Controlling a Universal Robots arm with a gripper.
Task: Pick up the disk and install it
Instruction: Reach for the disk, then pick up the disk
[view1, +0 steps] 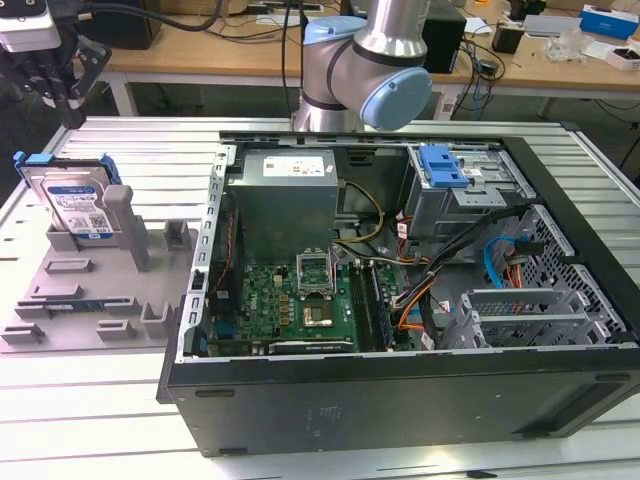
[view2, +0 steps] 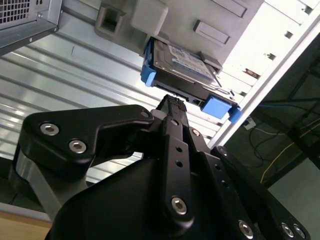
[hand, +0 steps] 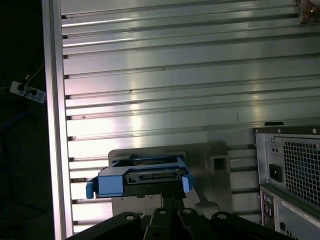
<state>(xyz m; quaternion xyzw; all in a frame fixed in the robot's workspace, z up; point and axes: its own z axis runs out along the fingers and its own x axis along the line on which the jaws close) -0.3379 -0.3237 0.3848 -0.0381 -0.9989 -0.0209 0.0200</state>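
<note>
The disk (view1: 76, 201) is a silver drive with a white-and-blue label in a blue bracket. It stands tilted in a grey holder (view1: 95, 285) on the exterior view's left. My gripper (view1: 68, 112) hangs above and behind the disk, apart from it. In both wrist views the disk (view2: 182, 62) (hand: 145, 177) lies just beyond the black fingertips, with its connector edge facing them. The gripper (view2: 172, 103) (hand: 167, 196) looks shut, fingers together, with nothing held.
An open computer case (view1: 400, 385) lies on the slatted aluminium table (view1: 150, 150), on the exterior view's right. It holds a grey power supply (view1: 282, 200), a motherboard (view1: 290, 300), cables and a drive cage with a blue latch (view1: 441, 165). The robot arm (view1: 370, 70) rises behind the case.
</note>
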